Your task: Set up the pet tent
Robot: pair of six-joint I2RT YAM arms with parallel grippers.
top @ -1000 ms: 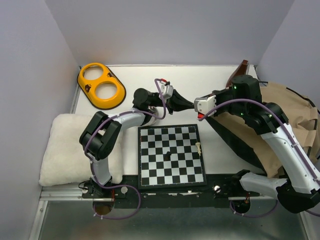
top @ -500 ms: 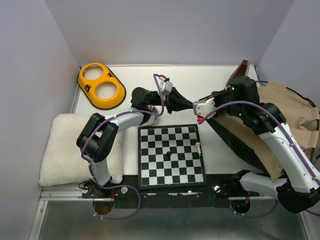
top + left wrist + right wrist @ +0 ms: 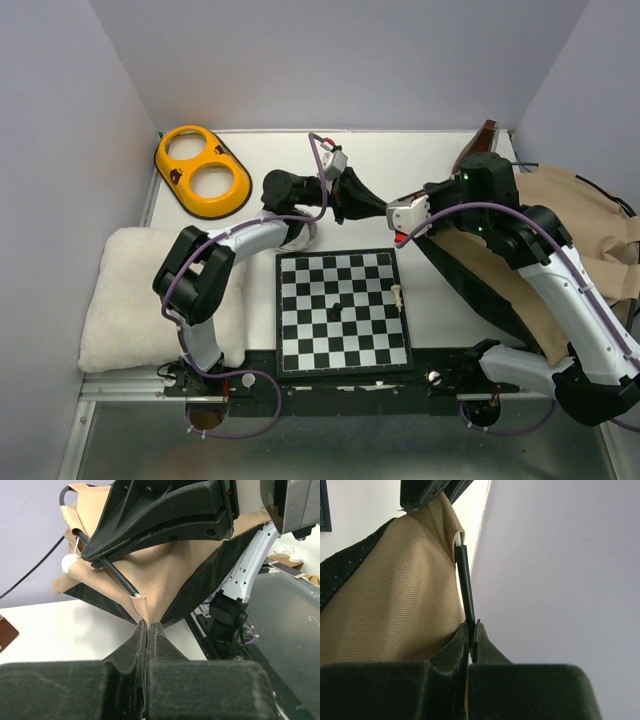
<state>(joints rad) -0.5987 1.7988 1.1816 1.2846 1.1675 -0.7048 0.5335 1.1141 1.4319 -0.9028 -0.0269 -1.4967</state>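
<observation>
I see my left gripper point(image 3: 148, 626) pinched shut on the pet tent point(image 3: 170, 575) corner, and my right gripper point(image 3: 471, 626) clamped on its black pole point(image 3: 464, 580).

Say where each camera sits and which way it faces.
Top external: above, behind the bases, looking down at the table; both arms show.
Left wrist: looks along the left gripper, shut on the pet tent corner; the right gripper shows.
Right wrist: looks along the right gripper, shut on the pole, toward the wall.
Shared: both wrist views show the pole tip at the tent corner.
</observation>
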